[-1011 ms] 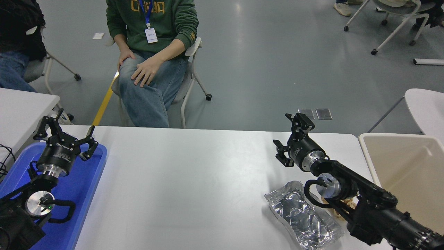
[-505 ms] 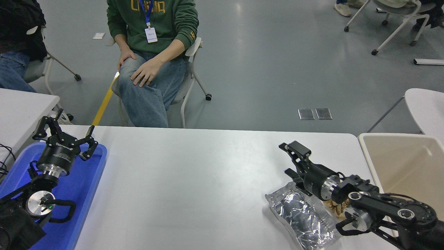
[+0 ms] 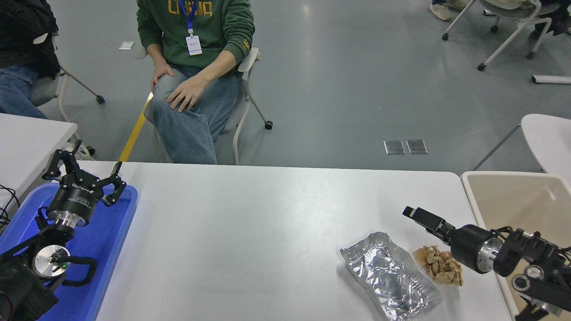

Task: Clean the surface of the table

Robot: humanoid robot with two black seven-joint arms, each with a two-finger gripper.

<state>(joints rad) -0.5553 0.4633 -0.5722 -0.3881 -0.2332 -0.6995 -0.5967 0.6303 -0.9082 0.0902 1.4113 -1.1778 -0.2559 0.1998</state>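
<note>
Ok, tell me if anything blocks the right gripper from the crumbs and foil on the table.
Nothing visible does. The right gripper hangs just beyond the crumb pile, with the foil wrapper beside it on the table surface; the beige bin stands to the right.

Foil bag (image 3: 390, 276) left of crumbs (image 3: 439, 266) — touching.
</note>
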